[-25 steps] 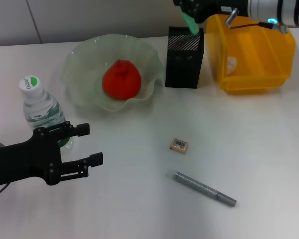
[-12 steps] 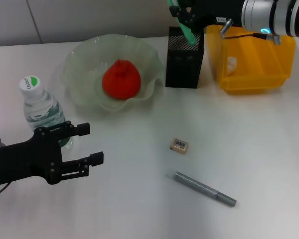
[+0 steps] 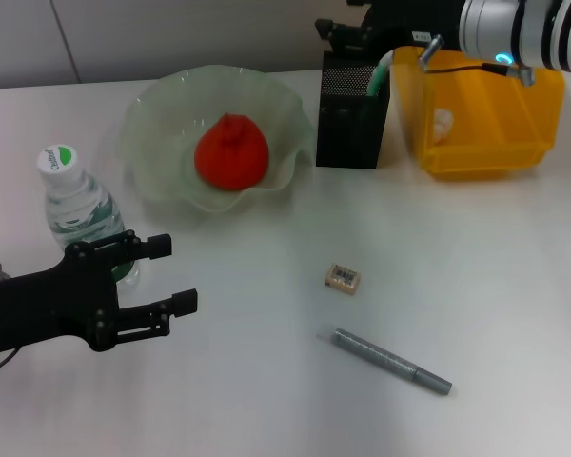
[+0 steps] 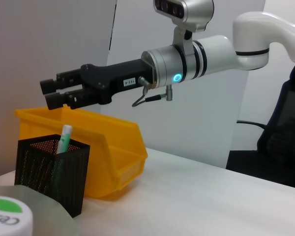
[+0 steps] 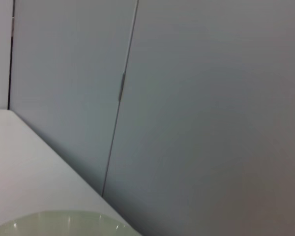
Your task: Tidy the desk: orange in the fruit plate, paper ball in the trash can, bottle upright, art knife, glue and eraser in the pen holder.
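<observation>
My right gripper (image 3: 335,29) hovers open just above the black mesh pen holder (image 3: 352,114), with nothing between its fingers. A green glue stick (image 3: 381,74) stands inside the holder, leaning on its wall. The left wrist view shows the same right gripper (image 4: 51,93) over the pen holder (image 4: 51,172) and the glue stick (image 4: 65,139). The orange (image 3: 231,150) lies in the fruit plate (image 3: 152,114). The paper ball (image 3: 443,121) is in the yellow trash can (image 3: 495,105). The bottle (image 3: 76,205) stands upright beside my open left gripper (image 3: 176,274). The eraser (image 3: 343,277) and the grey art knife (image 3: 390,361) lie on the desk.
The trash can stands right against the pen holder at the back right. The white desk surface (image 3: 495,267) stretches around the eraser and knife. The right wrist view shows only a wall, part of the desk and a bit of the plate's rim (image 5: 64,223).
The right gripper held the green glue stick over the pen holder; it has let go, and the stick now sits in the holder. The left arm has not moved.
</observation>
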Controlling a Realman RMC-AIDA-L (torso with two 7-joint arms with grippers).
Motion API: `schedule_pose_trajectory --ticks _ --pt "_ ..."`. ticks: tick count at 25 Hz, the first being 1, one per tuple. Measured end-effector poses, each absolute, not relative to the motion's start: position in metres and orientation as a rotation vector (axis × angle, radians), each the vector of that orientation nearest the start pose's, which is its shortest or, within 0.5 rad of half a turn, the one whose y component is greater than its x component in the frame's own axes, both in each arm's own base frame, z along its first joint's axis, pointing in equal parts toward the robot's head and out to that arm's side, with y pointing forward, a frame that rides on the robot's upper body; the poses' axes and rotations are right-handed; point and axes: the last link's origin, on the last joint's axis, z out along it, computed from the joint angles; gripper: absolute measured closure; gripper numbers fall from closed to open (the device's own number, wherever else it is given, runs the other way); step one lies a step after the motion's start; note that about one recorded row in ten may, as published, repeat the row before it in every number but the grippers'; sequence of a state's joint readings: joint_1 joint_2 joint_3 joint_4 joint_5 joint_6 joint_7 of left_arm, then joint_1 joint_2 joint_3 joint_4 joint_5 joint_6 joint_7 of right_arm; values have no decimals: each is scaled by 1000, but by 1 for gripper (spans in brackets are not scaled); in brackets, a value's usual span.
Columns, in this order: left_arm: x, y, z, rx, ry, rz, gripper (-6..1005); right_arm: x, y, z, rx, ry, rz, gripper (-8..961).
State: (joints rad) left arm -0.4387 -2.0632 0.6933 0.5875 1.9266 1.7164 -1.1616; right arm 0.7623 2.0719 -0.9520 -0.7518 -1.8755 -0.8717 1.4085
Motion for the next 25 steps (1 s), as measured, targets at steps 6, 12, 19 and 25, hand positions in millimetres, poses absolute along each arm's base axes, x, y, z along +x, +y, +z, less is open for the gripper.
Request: schedule_pose_trajectory --ticks 6,12,19,25 --pt "-275 287 0 -2768 -446 -872 201 176 457 32 -2326 309 444 361" --pt "-275 287 1 -2768 -448 -875 201 160 432 76 -2375 452 559 348" --pt "-274 290 5 -2727 -443 -906 201 151 416 87 -2530 705 397 346" --pt "-272 289 6 -2731 -429 -924 201 131 401 77 -2674 861 -79 346"
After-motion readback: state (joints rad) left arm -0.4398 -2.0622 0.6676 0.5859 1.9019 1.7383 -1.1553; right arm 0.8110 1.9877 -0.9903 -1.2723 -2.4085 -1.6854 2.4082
